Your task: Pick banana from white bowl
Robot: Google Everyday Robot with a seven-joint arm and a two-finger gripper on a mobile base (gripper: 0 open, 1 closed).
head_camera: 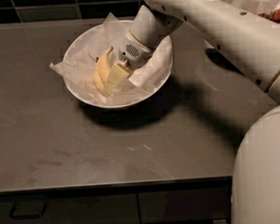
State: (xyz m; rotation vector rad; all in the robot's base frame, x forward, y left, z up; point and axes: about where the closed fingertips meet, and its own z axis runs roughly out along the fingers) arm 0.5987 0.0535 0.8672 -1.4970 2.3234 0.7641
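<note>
The white bowl (81, 91) with a crinkled paper liner stands at the back middle of the dark table. The yellow banana (100, 68) lies in it, tilted, with one end pointing up toward the far rim. My gripper (110, 80) reaches down into the bowl from the right. Its cream near finger (115, 77) lies against the banana's right side and the other finger is hidden behind the fruit. The gripper looks shut on the banana. I can make out only one banana.
A second white bowl with red strawberries (272, 6) stands at the back right, partly behind my arm (220, 23). The table's front edge (111, 184) has a drawer handle (26, 211) below it. My robot's body (267, 172) fills the lower right.
</note>
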